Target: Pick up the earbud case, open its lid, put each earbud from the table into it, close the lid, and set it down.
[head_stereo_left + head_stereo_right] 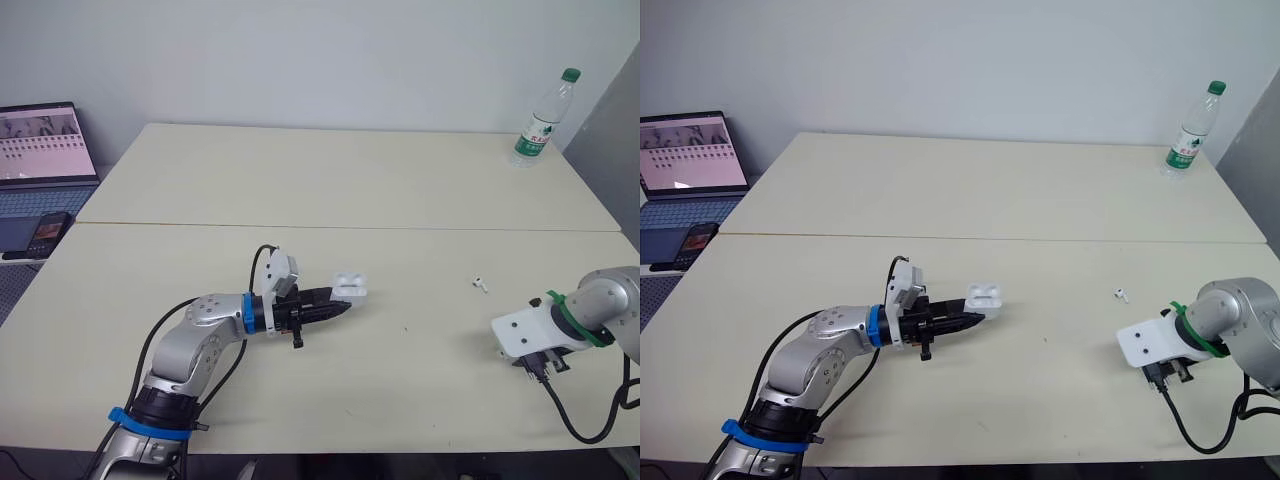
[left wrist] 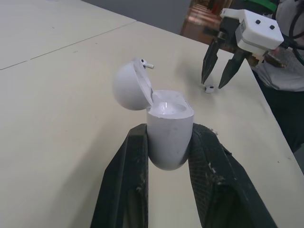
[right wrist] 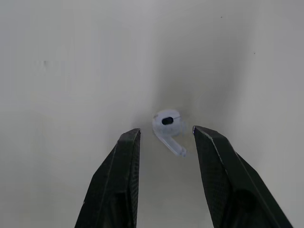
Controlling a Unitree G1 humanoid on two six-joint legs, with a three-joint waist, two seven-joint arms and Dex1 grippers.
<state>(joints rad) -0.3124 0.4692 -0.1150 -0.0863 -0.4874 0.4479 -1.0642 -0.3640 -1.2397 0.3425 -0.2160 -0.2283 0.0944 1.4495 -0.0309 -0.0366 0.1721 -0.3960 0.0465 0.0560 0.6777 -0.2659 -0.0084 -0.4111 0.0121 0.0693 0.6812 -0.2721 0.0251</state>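
My left gripper (image 1: pixel 343 303) is shut on the white earbud case (image 2: pixel 166 135), held just above the table left of centre. The case's lid (image 2: pixel 131 86) stands open, and the wells inside look empty. One white earbud (image 1: pixel 481 284) lies on the table, right of centre. A second earbud (image 3: pixel 168 126) lies near the right front edge. My right gripper (image 3: pixel 166 135) points down over it, open, with a finger on each side and not touching it. The left wrist view shows that same gripper (image 2: pixel 217 80) standing over the small earbud (image 2: pixel 207 89).
A clear water bottle with a green cap (image 1: pixel 541 120) stands at the back right corner. An open laptop (image 1: pixel 40 150) and a phone (image 1: pixel 48 232) sit off the table's left side. A seam (image 1: pixel 350 227) runs across the tabletop.
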